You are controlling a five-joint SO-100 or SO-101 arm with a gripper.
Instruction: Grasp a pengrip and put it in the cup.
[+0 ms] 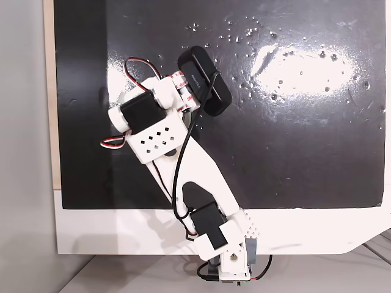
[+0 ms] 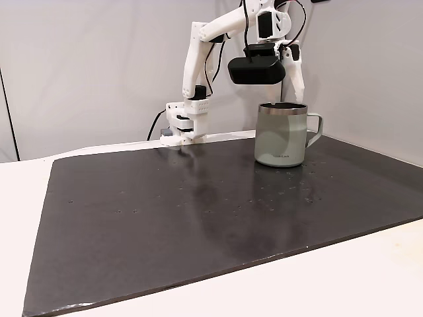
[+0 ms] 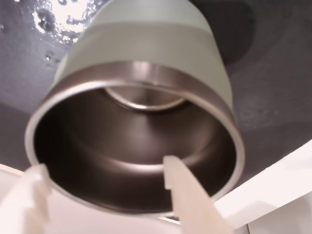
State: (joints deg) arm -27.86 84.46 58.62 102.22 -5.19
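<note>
Two pale fingers of the gripper [image 3: 107, 180] are seen spread apart over the mouth of the cup [image 3: 146, 48] in the wrist view, one tip poised above the shiny inside and the other out by the near rim, with nothing visible between them. In a fixed view from the side, the gripper [image 2: 292, 92] hangs just above the rim of the cup [image 2: 281, 135], which stands upright on the dark mat [image 2: 165, 218] with its handle turned to the right of that view. The pen grip cannot be made out in any picture; the cup's floor shows bare metal where it is visible, though part of it is hidden by the near wall, so whether the piece has been dropped inside cannot be told.

The release over the cup is judged to be the step in hand. It would be done well if the jaws were kept centred over the opening and held wide, and the arm [image 1: 183, 159] raised straight up, so that the thin rim is not clipped and the cup not tipped.
</note>
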